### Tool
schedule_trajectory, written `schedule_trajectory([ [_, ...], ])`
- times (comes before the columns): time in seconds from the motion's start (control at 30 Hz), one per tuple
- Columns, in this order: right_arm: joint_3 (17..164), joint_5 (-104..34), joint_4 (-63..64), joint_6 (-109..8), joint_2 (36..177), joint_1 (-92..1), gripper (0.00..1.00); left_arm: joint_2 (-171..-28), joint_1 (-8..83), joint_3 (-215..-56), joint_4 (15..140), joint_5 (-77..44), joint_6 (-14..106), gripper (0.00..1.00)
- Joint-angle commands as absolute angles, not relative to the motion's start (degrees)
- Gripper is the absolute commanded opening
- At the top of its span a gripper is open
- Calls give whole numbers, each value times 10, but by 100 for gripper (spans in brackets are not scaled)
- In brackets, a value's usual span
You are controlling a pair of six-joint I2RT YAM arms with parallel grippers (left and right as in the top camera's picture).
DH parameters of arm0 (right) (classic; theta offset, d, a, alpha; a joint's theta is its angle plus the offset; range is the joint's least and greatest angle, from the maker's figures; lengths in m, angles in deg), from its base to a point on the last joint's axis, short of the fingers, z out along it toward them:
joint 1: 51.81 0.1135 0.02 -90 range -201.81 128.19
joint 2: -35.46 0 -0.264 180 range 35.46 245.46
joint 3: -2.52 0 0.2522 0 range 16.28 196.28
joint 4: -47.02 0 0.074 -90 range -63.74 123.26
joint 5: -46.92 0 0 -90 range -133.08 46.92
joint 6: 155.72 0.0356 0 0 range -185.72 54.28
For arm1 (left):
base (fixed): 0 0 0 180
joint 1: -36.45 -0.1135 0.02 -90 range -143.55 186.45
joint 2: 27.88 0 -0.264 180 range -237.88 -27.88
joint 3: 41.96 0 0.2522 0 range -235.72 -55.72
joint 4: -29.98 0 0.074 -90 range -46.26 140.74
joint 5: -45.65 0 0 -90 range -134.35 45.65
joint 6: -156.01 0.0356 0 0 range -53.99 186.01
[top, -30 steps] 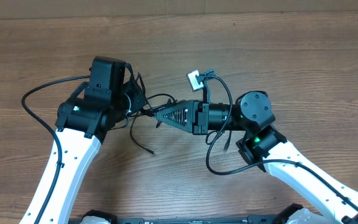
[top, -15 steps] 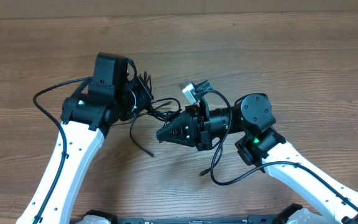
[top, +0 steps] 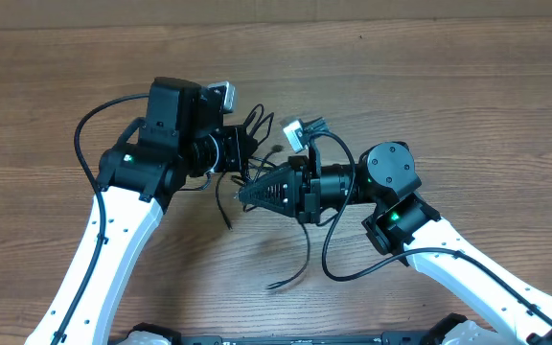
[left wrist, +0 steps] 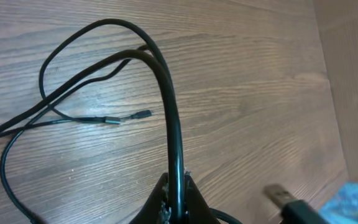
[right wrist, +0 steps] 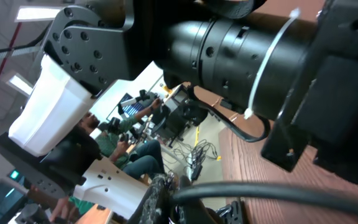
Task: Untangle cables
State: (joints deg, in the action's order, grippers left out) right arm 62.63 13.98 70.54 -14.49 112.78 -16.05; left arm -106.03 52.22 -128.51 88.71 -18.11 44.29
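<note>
Cables (left wrist: 170, 112) strung between left gripper (left wrist: 175, 188) and right gripper (right wrist: 165, 194), each clamped onto them; loops over table (left wrist: 260, 93).

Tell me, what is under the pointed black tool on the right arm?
Thin black cables run beneath the right tool, and one strand hangs above the wooden table. The tool's body covers the spot where the strands meet, so how they cross under it cannot be seen from above.

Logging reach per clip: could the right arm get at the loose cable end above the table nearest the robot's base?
Probably yes: the loose cable end hangs uncovered near the right gripper. But its jaws look shut on a cable, so it would have to release that first.
</note>
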Motion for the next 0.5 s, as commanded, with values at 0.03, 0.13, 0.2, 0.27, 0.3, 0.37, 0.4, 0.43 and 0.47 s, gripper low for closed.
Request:
schedule_trajectory([
  [0.03,635,135,709,-143,1121,-155,4,-1065,524,-1293,892,-201,426,4],
  [0.13,635,170,709,-144,1121,-155,4,-1065,524,-1293,907,-297,313,4],
  [0.2,635,195,707,-144,1121,-155,4,-1065,524,-1293,923,-350,225,4],
  [0.27,635,200,683,-143,1121,-155,4,-1065,524,-1293,933,-387,150,4],
  [0.3,635,200,649,-143,1121,-155,4,-1065,524,-1293,932,-394,132,4],
  [0.37,635,192,593,-144,1121,-156,4,-1065,519,-1293,925,-394,117,4],
  [0.4,635,183,562,-144,1121,-155,4,-1065,518,-1293,920,-389,119,4],
  [0.43,635,170,530,-144,1121,-155,4,-1064,517,-1293,915,-387,125,4],
  [0.47,635,146,479,-144,1121,-155,4,-1063,517,-1293,906,-379,140,4],
])
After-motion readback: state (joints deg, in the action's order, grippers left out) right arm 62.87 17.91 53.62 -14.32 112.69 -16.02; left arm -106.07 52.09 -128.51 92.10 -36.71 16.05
